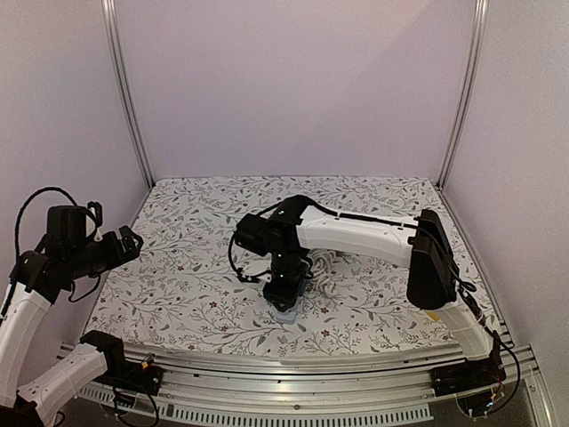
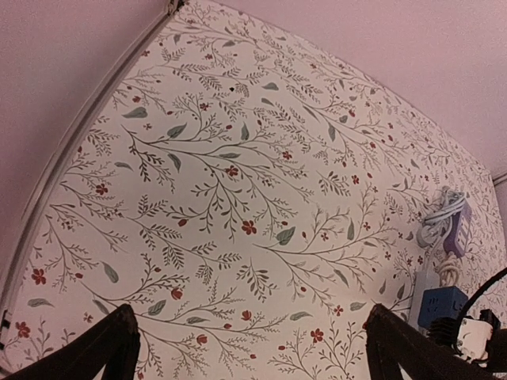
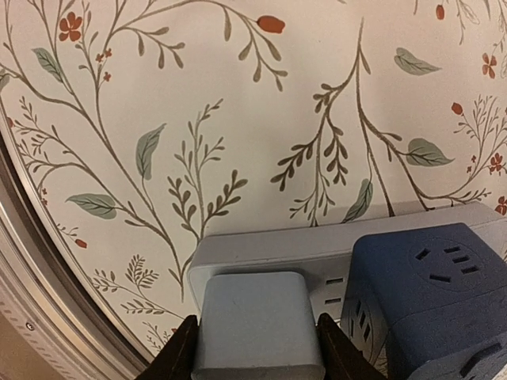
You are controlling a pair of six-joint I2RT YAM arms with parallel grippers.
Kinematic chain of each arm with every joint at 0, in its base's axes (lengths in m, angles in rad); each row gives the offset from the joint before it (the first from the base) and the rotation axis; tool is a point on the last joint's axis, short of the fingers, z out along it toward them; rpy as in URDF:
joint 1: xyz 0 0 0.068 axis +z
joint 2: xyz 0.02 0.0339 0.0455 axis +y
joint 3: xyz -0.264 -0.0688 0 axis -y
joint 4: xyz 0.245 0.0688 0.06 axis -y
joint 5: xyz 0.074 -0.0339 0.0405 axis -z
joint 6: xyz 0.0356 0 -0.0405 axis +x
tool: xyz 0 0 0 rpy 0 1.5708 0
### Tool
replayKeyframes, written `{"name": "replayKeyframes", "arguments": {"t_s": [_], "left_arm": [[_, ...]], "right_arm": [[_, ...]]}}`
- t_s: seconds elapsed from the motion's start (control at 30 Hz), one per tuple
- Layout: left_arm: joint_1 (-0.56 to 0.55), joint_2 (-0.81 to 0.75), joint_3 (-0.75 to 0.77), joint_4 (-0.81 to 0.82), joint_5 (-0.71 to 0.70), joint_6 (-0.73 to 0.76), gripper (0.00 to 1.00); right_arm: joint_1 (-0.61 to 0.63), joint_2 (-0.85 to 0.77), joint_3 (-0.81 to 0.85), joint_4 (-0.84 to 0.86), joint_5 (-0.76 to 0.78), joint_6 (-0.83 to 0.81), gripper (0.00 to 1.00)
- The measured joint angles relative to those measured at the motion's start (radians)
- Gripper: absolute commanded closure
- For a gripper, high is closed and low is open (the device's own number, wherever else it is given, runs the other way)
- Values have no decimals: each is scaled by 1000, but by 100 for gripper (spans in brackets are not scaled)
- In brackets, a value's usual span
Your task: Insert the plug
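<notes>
Here, right gripper [image 3: 259, 352] pointing down, pinching plug [image 3: 257, 313] against power strip [image 3: 317, 249], left gripper [image 2: 249, 336] raised, spread.

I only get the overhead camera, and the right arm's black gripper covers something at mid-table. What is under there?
Observer: The right wrist camera shows the right gripper shut on a pale blue-grey rectangular plug, at a white plastic power strip.
Operator: Anything beside it?
Observer: A dark blue cube-shaped socket adapter, right next to the plug.
Operator: And the left arm?
Observer: The left gripper is open and holding nothing.
</notes>
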Motion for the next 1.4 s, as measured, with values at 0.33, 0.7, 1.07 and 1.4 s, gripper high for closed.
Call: {"name": "replayKeyframes", "arguments": {"t_s": [0.33, 0.7, 1.07, 1.4], "left_arm": [[0, 0, 0, 0, 0, 0, 0], [0, 14, 0, 0, 1, -1, 0], [0, 23, 0, 0, 1, -1, 0], [0, 29, 0, 0, 0, -1, 0]], "right_arm": [[-5, 2, -6, 11, -17, -16, 95], [3, 16, -7, 11, -5, -18, 94], [10, 18, 2, 10, 44, -15, 58], [23, 30, 6, -5, 62, 2, 25]]}}
